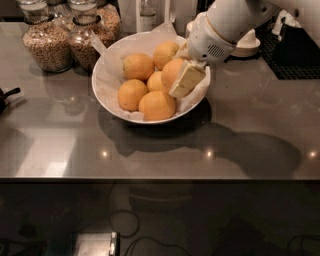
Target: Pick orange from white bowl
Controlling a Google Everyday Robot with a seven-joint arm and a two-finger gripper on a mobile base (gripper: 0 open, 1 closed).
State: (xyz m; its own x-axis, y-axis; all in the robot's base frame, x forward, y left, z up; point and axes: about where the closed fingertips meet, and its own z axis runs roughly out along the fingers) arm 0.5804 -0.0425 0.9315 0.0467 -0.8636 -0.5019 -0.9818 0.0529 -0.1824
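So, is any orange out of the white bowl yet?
No: all six oranges lie inside the white bowl, and the claw is down in the bowl's right side, against one of them.

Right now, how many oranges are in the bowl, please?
6 oranges: two at back, one central, two in front, one on the right at the gripper; more may be hidden.

The grey, glossy counter (150,155) carries at least three glass jars of grain, grouped together, at its far left corner. A clear bottle (146,15) stands at the far edge. Stacked white saucers (247,46) sit toward the far right, next to a black grid mat (295,57) at the far right corner. A black handle (7,96) pokes in at the left edge. The gripper (182,82) hangs above the counter's far middle.
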